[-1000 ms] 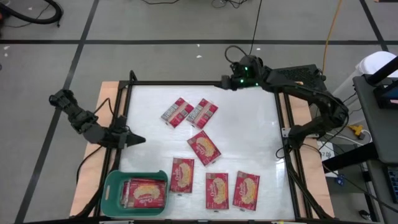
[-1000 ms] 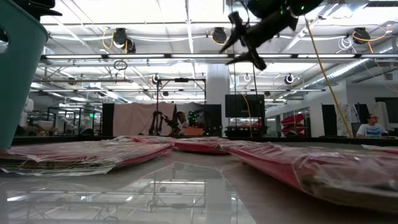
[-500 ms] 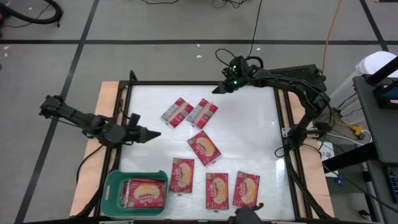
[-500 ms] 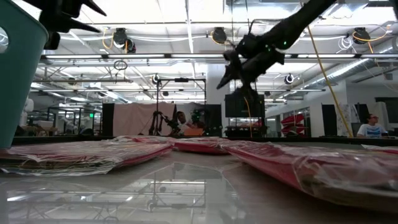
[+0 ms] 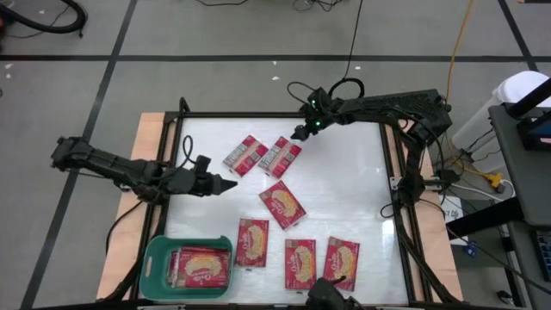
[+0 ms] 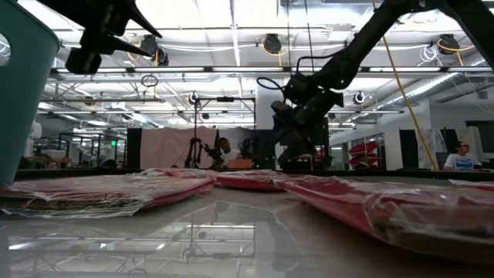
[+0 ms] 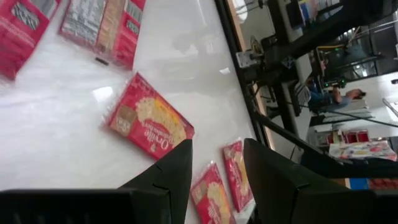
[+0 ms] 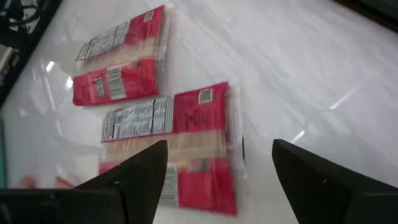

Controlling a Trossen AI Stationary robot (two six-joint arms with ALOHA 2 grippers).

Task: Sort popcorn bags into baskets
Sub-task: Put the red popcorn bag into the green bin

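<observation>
Two popcorn bags lie back up at the far middle of the table, one (image 5: 245,155) left of the other (image 5: 281,156). Several more lie face up nearer, among them one (image 5: 282,204) at the centre. The teal basket (image 5: 153,263) stands at the near left corner with bags (image 5: 202,267) inside. My right gripper (image 5: 300,133) hangs open just above and beyond the right back-up bag (image 8: 171,146), touching nothing. My left gripper (image 5: 229,182) is open and holds nothing. It hovers left of the centre bag (image 7: 149,121) and points toward the table's right.
Face-up bags lie in a row along the near edge (image 5: 251,241), (image 5: 300,263), (image 5: 341,262). A dark frame (image 5: 392,155) runs round the white tabletop. Bare table lies at the right and between the grippers. In the low view, people sit in the room beyond the table.
My left gripper has swung from the table's left edge out over the table, toward the centre. My right gripper has come down from high over the far edge and moved left toward the two back-up bags. No bag has moved.
</observation>
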